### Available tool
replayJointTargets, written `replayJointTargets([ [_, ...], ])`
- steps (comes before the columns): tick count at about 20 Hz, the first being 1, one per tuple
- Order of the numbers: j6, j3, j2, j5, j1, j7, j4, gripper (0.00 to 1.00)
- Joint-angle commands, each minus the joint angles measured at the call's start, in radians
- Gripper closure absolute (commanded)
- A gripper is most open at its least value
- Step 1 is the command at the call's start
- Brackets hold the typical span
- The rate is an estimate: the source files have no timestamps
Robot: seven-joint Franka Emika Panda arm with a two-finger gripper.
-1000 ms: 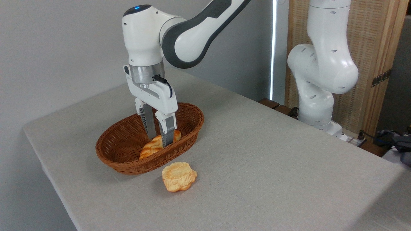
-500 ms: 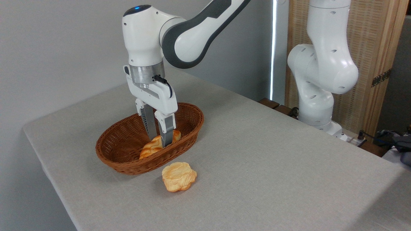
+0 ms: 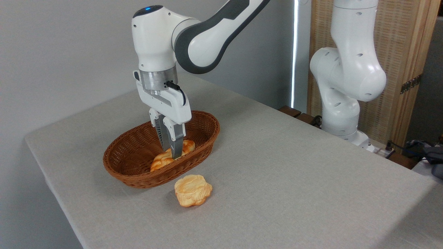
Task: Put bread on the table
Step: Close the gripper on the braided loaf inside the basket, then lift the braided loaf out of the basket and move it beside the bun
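The white two-finger gripper (image 3: pixel 172 152) is closing around the middle of the glossy golden braided bread (image 3: pixel 162 159), inside the brown oval wicker basket (image 3: pixel 138 173). The loaf looks light, stiff and slick; mid-length seems best. A pale scalloped bun (image 3: pixel 192 190) lies at five o'clock on the grey cloth-covered table (image 3: pixel 294 173).

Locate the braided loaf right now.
The braided loaf lies inside the wicker basket, left of centre in the camera view, with the gripper fingers closing on its middle; the round bun sits on the table just in front.
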State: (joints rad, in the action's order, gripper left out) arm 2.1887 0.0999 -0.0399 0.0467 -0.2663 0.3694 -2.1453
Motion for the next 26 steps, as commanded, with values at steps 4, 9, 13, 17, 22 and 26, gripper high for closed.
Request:
replayJointTargets([
  [4,0.023,0.0,-0.012,0.012,-0.004,0.006,-0.007,0.77],
  [9,-0.006,-0.002,-0.015,0.012,-0.002,0.0,0.022,0.78],
  [13,-0.046,-0.003,-0.015,0.004,-0.002,0.0,0.056,0.79],
  [17,-0.107,-0.009,-0.015,-0.011,-0.002,0.002,0.116,0.79],
  [22,-0.188,-0.022,-0.015,-0.054,0.006,0.037,0.168,0.79],
  [26,-0.243,-0.057,-0.023,-0.062,0.007,0.037,0.22,0.79],
])
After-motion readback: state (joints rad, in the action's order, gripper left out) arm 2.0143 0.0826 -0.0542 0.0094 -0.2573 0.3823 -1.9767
